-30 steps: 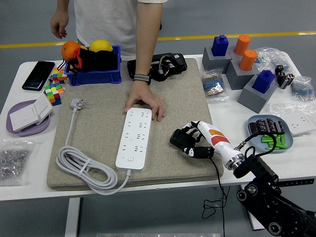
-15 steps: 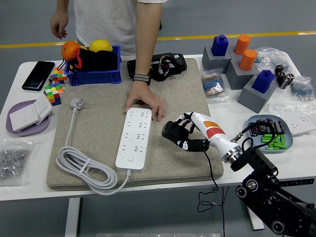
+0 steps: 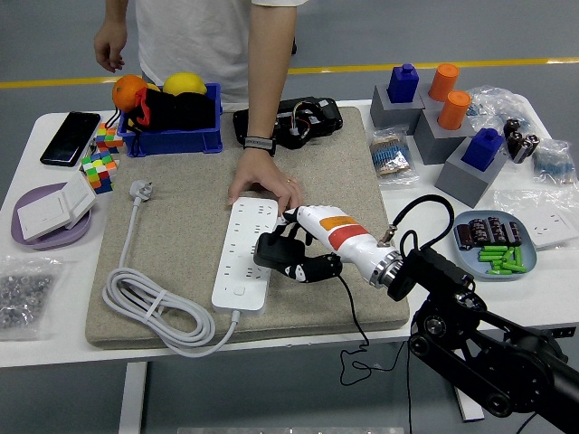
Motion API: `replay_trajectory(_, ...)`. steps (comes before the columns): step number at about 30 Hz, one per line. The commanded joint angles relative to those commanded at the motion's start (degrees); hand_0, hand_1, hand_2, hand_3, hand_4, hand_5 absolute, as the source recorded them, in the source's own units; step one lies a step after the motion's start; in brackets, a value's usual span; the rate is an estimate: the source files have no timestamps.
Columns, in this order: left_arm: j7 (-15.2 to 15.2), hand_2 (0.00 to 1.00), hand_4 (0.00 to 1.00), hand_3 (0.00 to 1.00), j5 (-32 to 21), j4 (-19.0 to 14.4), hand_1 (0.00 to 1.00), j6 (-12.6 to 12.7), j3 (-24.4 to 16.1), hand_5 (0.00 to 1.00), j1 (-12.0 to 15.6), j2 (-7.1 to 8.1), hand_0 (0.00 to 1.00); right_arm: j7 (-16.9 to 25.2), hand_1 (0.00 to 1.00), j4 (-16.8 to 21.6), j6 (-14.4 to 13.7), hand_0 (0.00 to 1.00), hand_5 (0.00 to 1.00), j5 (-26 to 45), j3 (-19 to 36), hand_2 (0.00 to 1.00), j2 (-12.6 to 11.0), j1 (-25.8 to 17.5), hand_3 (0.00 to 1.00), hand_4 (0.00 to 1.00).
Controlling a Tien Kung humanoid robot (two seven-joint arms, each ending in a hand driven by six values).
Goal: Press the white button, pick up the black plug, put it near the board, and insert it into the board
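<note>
A white power strip (image 3: 246, 251) lies on the beige mat (image 3: 181, 226), with a small white button (image 3: 239, 290) near its front end. My right hand (image 3: 291, 255) is shut on the black plug (image 3: 273, 250) and holds it at the strip's right edge, about mid-length. The plug's black cord (image 3: 348, 316) trails down off the table's front. A person's hand (image 3: 264, 183) presses on the strip's far end. My left arm is out of view.
The strip's white cable (image 3: 149, 303) coils at the mat's front left. A blue bin (image 3: 172, 122) with fruit, a phone (image 3: 71, 137), cubes (image 3: 99, 167) and a purple plate (image 3: 50, 226) stand left. Grey blocks (image 3: 452, 136) and a blue dish (image 3: 496, 244) stand right.
My right hand has carried the black plug leftward across the mat, from well right of the strip to its right edge. The person's hand has stayed on the strip's far end.
</note>
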Motion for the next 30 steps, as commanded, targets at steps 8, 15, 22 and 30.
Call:
replay_trajectory(8,0.1,0.634,0.530,0.677,0.4,0.0,0.640,-0.1,-0.2,0.096,-0.1,0.21,0.652,0.1,0.469,-3.0,0.2,0.380,0.002,0.3,-2.8,0.496,2.6,3.3,0.524,0.831)
replay_trajectory(15,0.0,0.633,0.530,0.677,0.3,0.0,0.640,-0.1,-0.1,0.096,-0.1,0.27,0.650,-0.4,0.469,-4.5,1.0,0.379,0.002,-0.6,-4.2,0.497,3.2,4.3,0.525,0.828)
replay_trajectory(22,0.1,0.633,0.528,0.677,0.6,0.0,0.640,-0.1,-0.2,0.097,0.0,0.33,0.650,0.0,0.468,-6.2,1.3,0.380,0.002,-0.7,-5.1,0.497,3.3,4.4,0.527,0.826)
replay_trajectory(30,0.2,0.633,0.527,0.677,0.6,0.0,0.640,-0.1,-0.2,0.098,0.0,0.30,0.650,0.7,0.468,-6.6,1.0,0.381,0.002,-0.7,-4.9,0.496,3.4,4.6,0.527,0.826)
